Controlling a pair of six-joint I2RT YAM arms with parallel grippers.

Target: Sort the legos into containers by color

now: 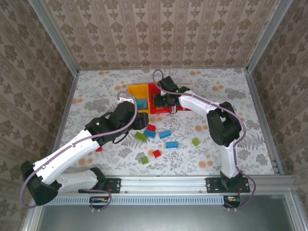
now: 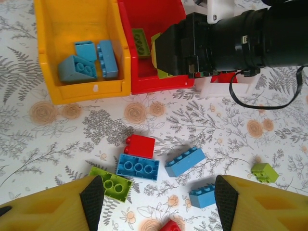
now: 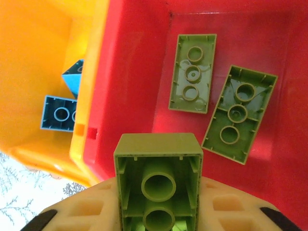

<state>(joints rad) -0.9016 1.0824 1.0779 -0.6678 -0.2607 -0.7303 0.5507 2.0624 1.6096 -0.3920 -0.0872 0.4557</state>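
Closest to the robot, well in front of the red bin, loose legos lie scattered on the flowery bench: red, blue and green ones. The left end effector hangs over them with its jaws wide and nothing between them. Just under it, a red brick touches a blue brick, and an oblong green brick sits right beside. These bricks look light, hard and smooth. They will not squash or break, but I think they can slip or twist. The best place to pinch one is the middle of its two flat sides, not a corner and not the bumps. Farther on, the right end effector is over the red bin and holds a short green brick, hollow side up. Inside the red bin, two long green bricks lie upside down, side by side. The orange-yellow bin touches the red bin on its left and has blue bricks in it. On the red bin's other side, a white bin peeks out from under the arm. The loose red ones seem meant for it.
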